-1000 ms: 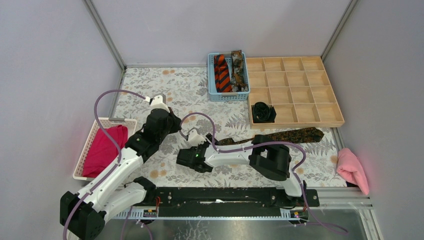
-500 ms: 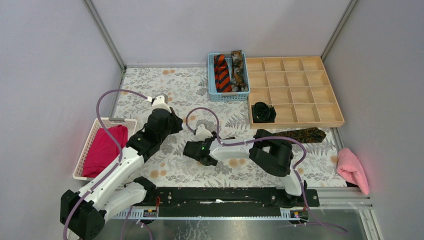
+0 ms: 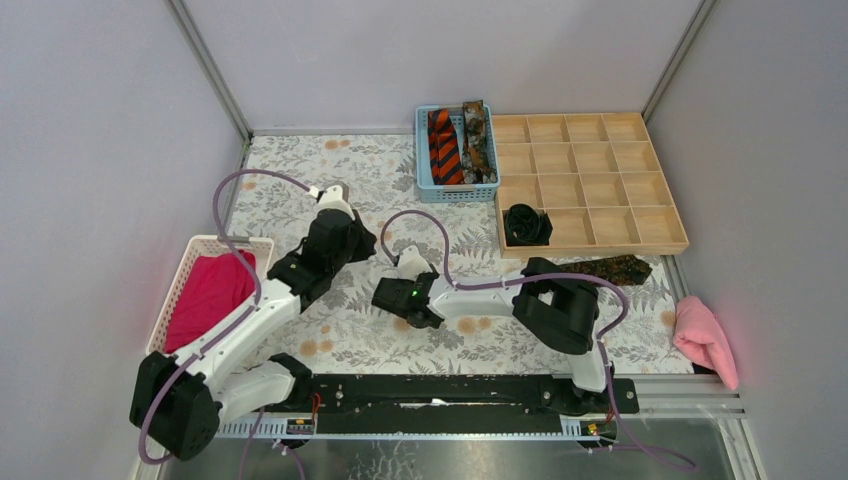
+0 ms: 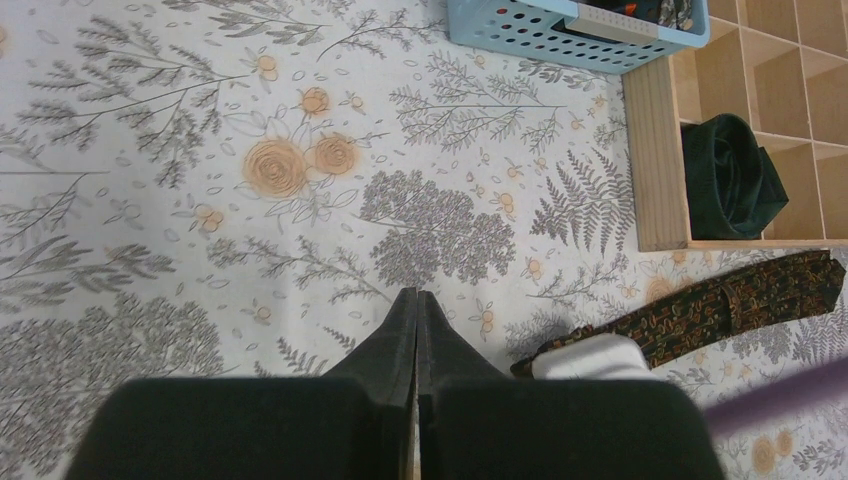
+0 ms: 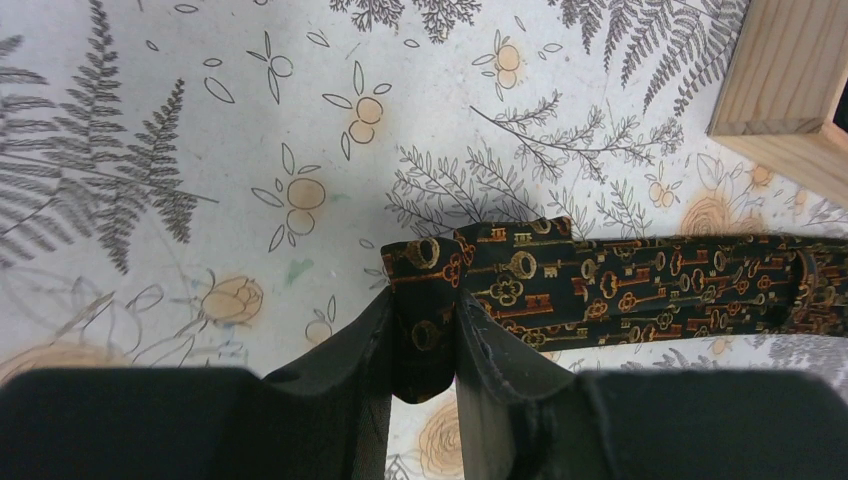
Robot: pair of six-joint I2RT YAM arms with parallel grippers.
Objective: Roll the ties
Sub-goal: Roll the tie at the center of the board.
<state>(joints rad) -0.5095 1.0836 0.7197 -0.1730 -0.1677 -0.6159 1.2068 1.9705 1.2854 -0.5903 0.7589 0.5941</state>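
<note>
My right gripper (image 5: 425,322) pinches the end of the tie (image 5: 620,285), which lies along the near side of the tray (image 5: 790,90). It looks soft and floppy, so the tip is a good hold. My left gripper (image 4: 416,302) is pressed together, empty.

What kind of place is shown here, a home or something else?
Probably a robot test cell, not a home: plain grey walls enclose one table, a left arm and a right arm are mounted on a rail at its near edge, and ties lie in a blue basket beside a wooden tray.
</note>
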